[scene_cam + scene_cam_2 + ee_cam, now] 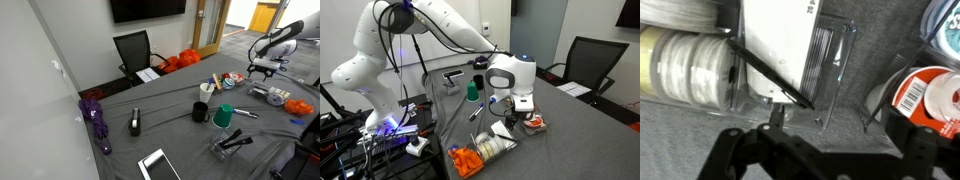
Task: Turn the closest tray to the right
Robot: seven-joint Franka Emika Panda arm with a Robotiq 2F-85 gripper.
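A small shallow clear plastic tray (498,150) was noted near the tabletop (570,130) edge, with pale rolls (680,65) and orange bits (467,160) held in it. The gripper (513,112) was seen above it, fingers spread apart.

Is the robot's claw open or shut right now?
Open. In the wrist view the black robot gripper has its two fingers wide apart, with nothing gripped between them.

Your arm (448,28) reaches out in a high arch, wrist (510,72) bent straight down, claw (825,150) hanging with jaws spread wide.
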